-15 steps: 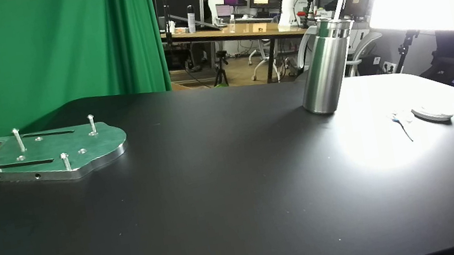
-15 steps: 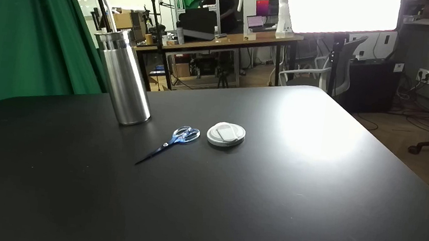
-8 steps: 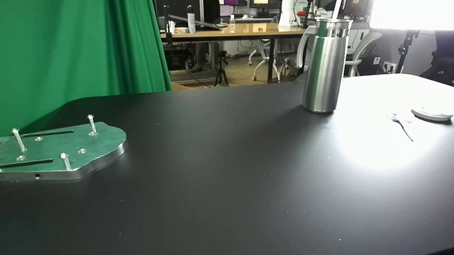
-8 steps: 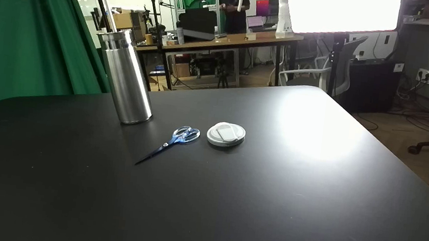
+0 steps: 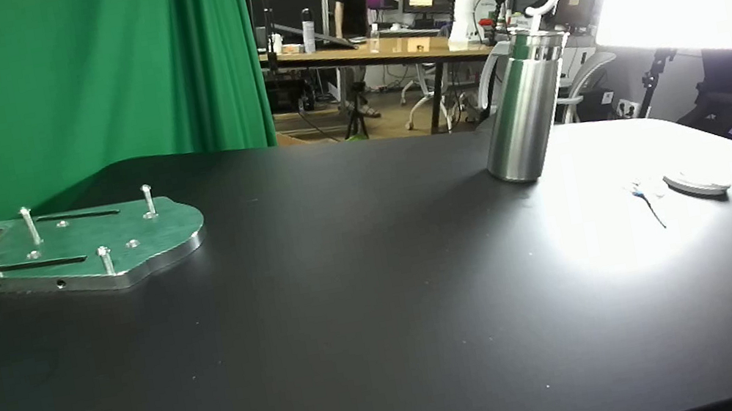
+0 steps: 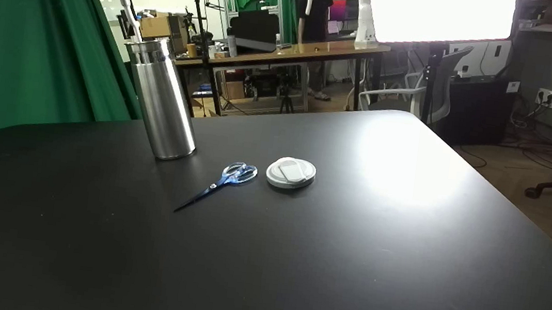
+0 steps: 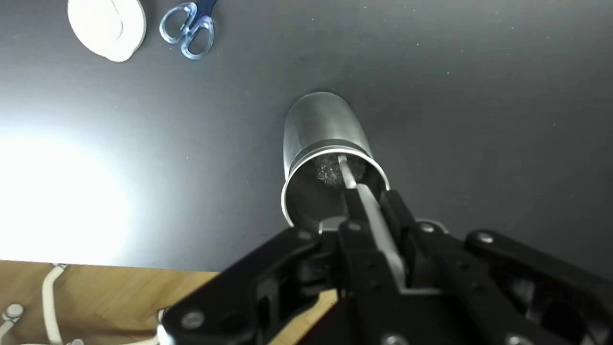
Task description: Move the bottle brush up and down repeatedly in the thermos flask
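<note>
"Bottle brush [image 7: 380, 230]: where is it, taken from the end effector [image 7: 372, 196]?"

"Between its two fingers [image 7: 353, 207]. In the wrist view the pale handle runs lengthwise with one finger along each side, so the end effector is pinching it there."

"And the rest of the brush?"

"It reaches out past the fingertips and in through the mouth of the thermos flask [image 6: 162, 103]. In both exterior views a bent length of pale handle shows between the dark fingers and the rim, slanting down to the opening."

"So the end effector is over the flask?"

"Above it, yes, and off to one side of the mouth. The fingers are apart from the rim in both exterior views."

"How much of the lower end can you see?"

"The flask wall hides it. From the wrist I get the thin stem until the rim cuts it off, plus some pale specks [image 7: 329, 172] beside it inside; I can't tell what they are."

"What is the flask standing on?"

"The black bench [image 6: 295, 261], base down, mouth up. Scissors [image 6: 225, 180] lie near it, their handles just beside a round white lid [image 6: 290, 173]. In an exterior view a green plate [image 5: 176, 226] with upright bolts [image 5: 33, 228] sits well apart from the flask."
</note>
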